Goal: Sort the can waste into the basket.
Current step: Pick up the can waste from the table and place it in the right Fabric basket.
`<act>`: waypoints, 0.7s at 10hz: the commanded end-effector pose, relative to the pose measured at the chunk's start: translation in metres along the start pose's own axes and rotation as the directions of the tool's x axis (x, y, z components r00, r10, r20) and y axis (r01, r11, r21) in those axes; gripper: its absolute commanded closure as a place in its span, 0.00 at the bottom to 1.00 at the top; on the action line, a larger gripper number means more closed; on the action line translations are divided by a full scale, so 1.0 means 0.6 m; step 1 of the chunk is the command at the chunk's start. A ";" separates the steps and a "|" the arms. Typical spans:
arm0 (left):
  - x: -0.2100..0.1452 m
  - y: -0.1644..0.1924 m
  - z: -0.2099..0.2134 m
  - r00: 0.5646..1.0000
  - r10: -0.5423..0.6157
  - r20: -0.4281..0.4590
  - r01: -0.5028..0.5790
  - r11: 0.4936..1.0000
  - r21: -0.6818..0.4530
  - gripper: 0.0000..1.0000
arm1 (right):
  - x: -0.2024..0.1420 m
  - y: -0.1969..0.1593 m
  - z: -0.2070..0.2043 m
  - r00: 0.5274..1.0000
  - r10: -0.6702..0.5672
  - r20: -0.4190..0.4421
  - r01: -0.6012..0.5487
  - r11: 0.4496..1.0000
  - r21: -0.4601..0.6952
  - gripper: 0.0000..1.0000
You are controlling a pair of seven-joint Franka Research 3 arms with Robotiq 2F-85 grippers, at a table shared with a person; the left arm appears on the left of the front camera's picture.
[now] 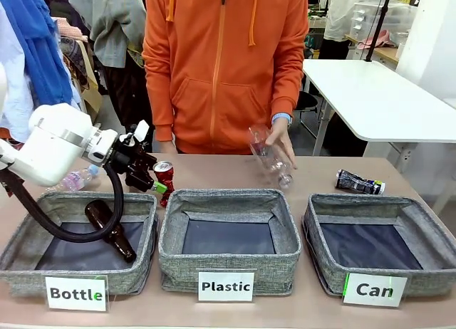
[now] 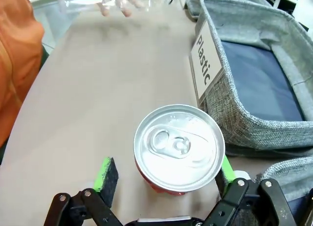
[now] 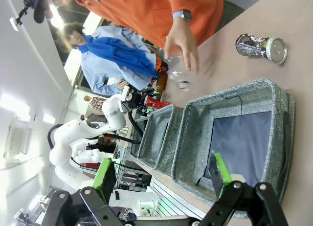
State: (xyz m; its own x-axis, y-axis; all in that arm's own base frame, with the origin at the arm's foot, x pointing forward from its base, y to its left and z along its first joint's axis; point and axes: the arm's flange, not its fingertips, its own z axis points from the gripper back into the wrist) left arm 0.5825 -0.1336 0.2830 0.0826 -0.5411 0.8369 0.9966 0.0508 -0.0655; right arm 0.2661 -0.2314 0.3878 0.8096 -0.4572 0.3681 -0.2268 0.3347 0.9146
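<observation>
A red can with a silver top stands upright on the table behind the gap between the two left baskets. My left gripper is open around it, one green pad on each side, the left pad clearly apart from it. A black can lies on its side behind the grey "Can" basket. My right gripper is open off to the side of that basket with nothing between its fingers.
The "Bottle" basket holds a brown glass bottle. The "Plastic" basket sits in the middle. The person's hand holds a clear plastic bottle over the table's far edge. Another clear bottle lies at the far left.
</observation>
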 end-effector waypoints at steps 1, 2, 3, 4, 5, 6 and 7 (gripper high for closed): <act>0.003 0.009 -0.008 0.999 -0.012 0.037 0.013 1.000 -0.011 0.00 | 0.003 -0.001 -0.001 0.999 0.028 0.020 -0.029 0.999 0.017 0.00; 0.003 0.011 -0.009 0.999 -0.017 0.048 0.018 1.000 -0.018 0.00 | 0.003 -0.001 -0.001 0.999 0.028 0.020 -0.029 0.999 0.017 0.00; 0.004 0.012 -0.008 0.998 -0.027 0.064 0.029 0.999 -0.024 0.00 | 0.003 -0.001 -0.001 0.999 0.028 0.020 -0.029 0.999 0.017 0.00; 0.006 0.013 -0.008 0.997 -0.030 0.072 0.032 0.999 -0.028 0.00 | 0.003 -0.001 -0.001 0.999 0.028 0.020 -0.029 0.999 0.017 0.00; 0.006 0.012 -0.009 0.996 -0.029 0.082 0.032 0.999 -0.034 0.00 | 0.003 -0.001 -0.001 0.999 0.028 0.020 -0.029 0.999 0.017 0.00; 0.007 0.013 -0.008 0.995 -0.035 0.091 0.039 0.998 -0.039 0.56 | 0.003 -0.001 -0.001 0.999 0.028 0.020 -0.029 0.999 0.017 0.00; 0.006 0.013 -0.008 0.995 -0.031 0.097 0.035 0.998 -0.044 0.60 | 0.003 -0.001 -0.001 0.999 0.028 0.020 -0.029 0.999 0.017 0.00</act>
State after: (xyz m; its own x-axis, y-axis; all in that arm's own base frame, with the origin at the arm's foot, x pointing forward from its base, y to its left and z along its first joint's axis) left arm 0.5863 -0.1402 0.2870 0.0731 -0.5008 0.8625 0.9965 0.0020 -0.0833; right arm 0.2661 -0.2314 0.3879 0.8096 -0.4571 0.3682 -0.2270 0.3346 0.9146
